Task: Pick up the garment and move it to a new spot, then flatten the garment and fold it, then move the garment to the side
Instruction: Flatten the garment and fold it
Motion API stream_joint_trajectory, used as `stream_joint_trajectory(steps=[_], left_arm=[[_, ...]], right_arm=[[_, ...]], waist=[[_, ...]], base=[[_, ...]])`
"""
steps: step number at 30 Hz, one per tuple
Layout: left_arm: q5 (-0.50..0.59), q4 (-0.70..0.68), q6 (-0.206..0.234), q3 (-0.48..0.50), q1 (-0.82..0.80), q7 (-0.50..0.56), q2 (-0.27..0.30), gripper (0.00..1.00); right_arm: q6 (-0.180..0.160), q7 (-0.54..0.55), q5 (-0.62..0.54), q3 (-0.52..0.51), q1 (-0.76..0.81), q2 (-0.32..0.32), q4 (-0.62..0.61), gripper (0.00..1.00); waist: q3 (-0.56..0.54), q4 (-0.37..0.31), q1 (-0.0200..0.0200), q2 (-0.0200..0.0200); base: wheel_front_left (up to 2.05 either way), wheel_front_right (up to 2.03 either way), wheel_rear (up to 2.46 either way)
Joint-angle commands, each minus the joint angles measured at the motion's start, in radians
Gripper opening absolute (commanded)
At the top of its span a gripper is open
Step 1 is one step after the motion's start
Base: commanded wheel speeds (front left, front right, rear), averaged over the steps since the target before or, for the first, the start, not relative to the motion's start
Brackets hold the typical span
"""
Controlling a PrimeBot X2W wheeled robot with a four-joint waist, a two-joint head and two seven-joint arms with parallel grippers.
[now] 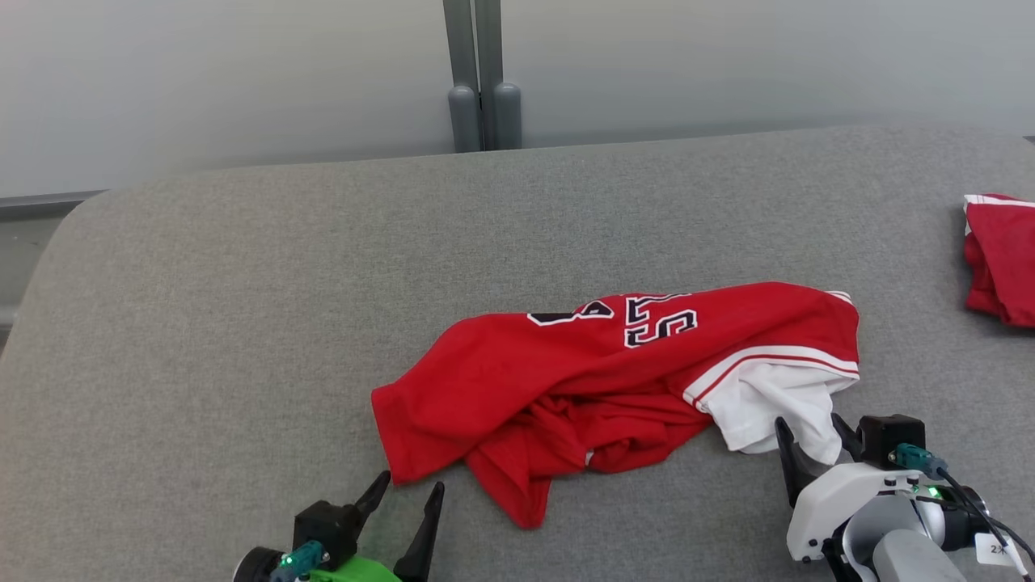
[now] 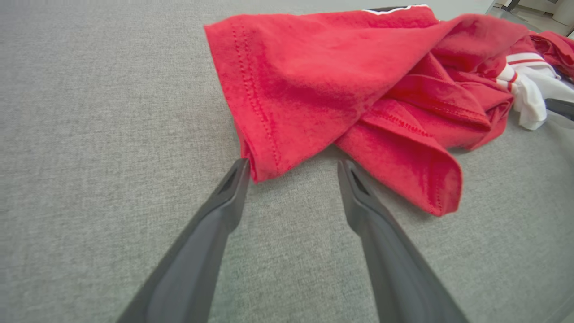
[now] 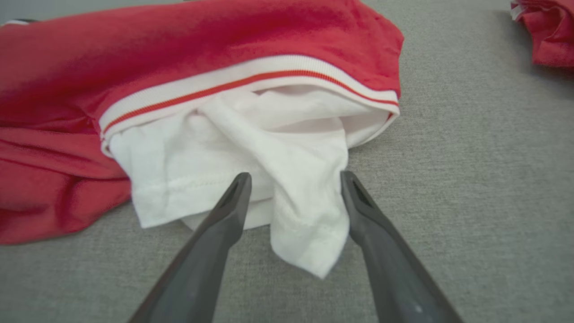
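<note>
Grey padded surface [image 1: 202, 323]: lies under both claws and stretches well ahead of them.
Garment [image 1: 566, 364]: a red jersey in a crumpled heap, neither flat nor folded. It sits directly ahead of both claws and spans the gap between them.
Stage: a heap like this fits either the lift to a new spot or the start of spreading out; the pictures don't settle which.
Second red cloth [image 1: 999, 259]: well off to the right claw's outer side, apart from the garment.
White sleeve [image 3: 291, 157]: its loose flap hangs down between the right claw's fingers.
Red hem corner [image 2: 262, 157]: right at the left claw's left fingertip, with another fold just past its right fingertip.
Right claw [image 1: 808, 422]: spread wide, gripping nothing, straddling the flap.
Left claw [image 1: 411, 483]: spread wide, gripping nothing, tips low over the surface.
Bigger risk: a pinch that takes one thin layer, so the bunched body drags and twists tighter.
Smaller risk: the left claw closing in the gap between the two folds and catching only an edge, or nothing.
Smallest risk: the flap's tip slipping out of the right claw under load.
</note>
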Motion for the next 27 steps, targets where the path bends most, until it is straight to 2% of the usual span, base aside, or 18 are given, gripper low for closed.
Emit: stream_joint_trajectory(steps=[1, 12, 21, 22, 23, 24, 27], left_arm=[[0.016, 0.005, 0.001, -0.010, -0.025, 0.000, 0.021, 1.00], [0.092, 0.013, 0.001, -0.047, -0.089, 0.000, 0.057, 1.00], [0.127, 0.034, 0.001, -0.065, -0.121, 0.000, 0.057, 1.00], [0.129, 0.037, 0.001, -0.069, -0.126, 0.000, 0.056, 0.84], [0.129, 0.041, 0.001, -0.073, -0.130, 0.000, 0.056, 0.48], [0.125, 0.046, 0.001, -0.081, -0.132, 0.000, 0.052, 0.00], [0.092, 0.045, 0.001, -0.106, -0.131, 0.000, 0.056, 0.00]], right_arm=[[0.000, -0.011, 0.009, 0.006, -0.018, -0.004, 0.006, 1.00], [0.000, -0.009, 0.039, 0.031, -0.070, -0.009, 0.040, 1.00], [0.000, 0.007, 0.070, 0.054, -0.108, 0.004, 0.069, 1.00], [0.000, 0.008, 0.080, 0.058, -0.108, 0.006, 0.070, 0.67], [0.000, 0.005, 0.090, 0.061, -0.108, 0.007, 0.068, 0.32], [0.000, 0.002, 0.102, 0.065, -0.104, 0.007, 0.063, 0.00], [0.000, 0.013, 0.153, 0.089, -0.074, -0.002, 0.031, 0.00]], waist=[[0.009, -0.007, 0.0000, 0.0000], [0.048, -0.021, 0.0000, 0.0000], [0.085, -0.017, 0.0000, 0.0000], [0.088, -0.016, 0.0000, 0.0000], [0.090, -0.015, 0.0000, 0.0000], [0.088, -0.014, 0.0000, 0.0000], [0.069, -0.008, 0.0000, 0.0000]], base=[[0.00, 0.00, 0.00], [0.00, 0.00, 0.00], [0.00, 0.00, 0.00], [0.00, 0.00, 0.00], [0.00, 0.00, 0.00], [0.00, 0.00, 0.00], [0.00, 0.00, 0.00]])
